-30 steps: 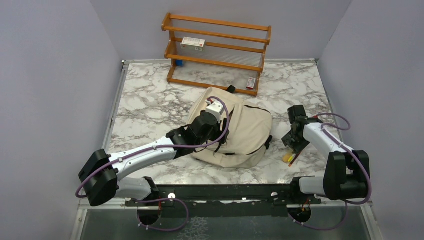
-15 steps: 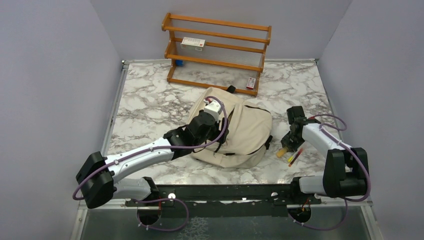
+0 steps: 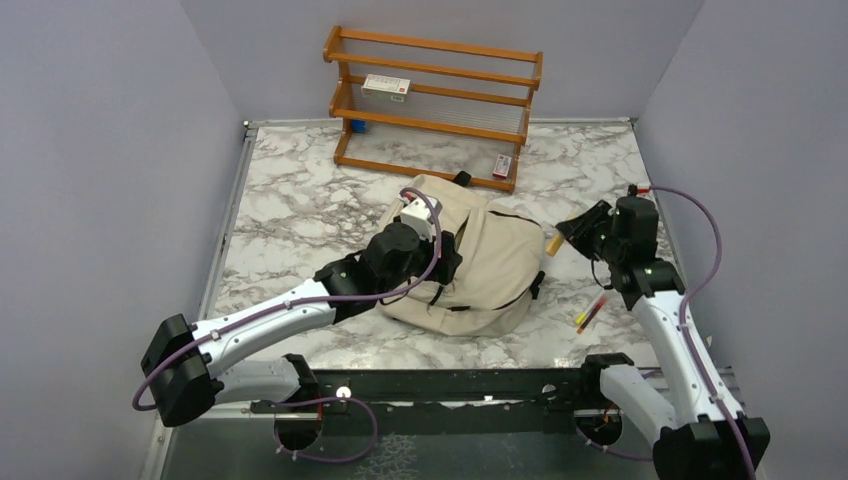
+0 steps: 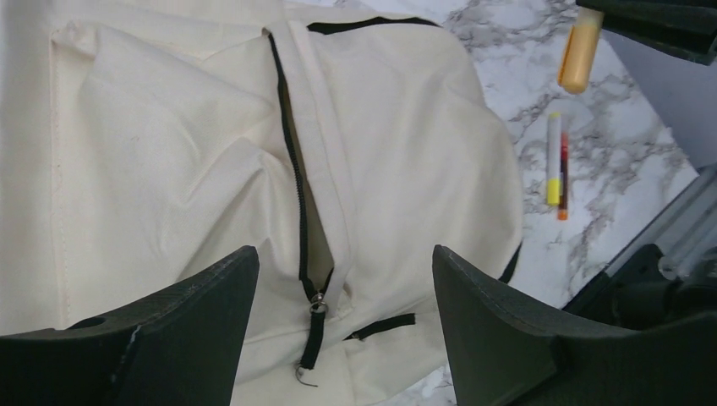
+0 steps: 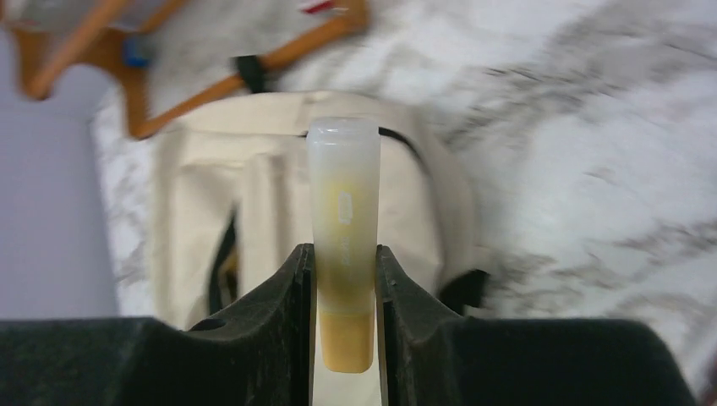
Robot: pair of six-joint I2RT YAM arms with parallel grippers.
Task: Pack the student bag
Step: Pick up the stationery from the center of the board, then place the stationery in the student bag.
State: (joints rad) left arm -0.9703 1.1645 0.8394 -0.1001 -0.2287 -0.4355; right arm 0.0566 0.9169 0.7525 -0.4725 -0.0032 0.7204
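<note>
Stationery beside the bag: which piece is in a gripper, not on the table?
The yellow tube, clamped in the right gripper; the yellow marker and red pen lie on the marble table.

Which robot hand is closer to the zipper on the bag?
Left. The left gripper hovers right over the student bag's zipper, fingers open either side. The right gripper is off past the bag's right edge, holding a yellow tube.
</note>
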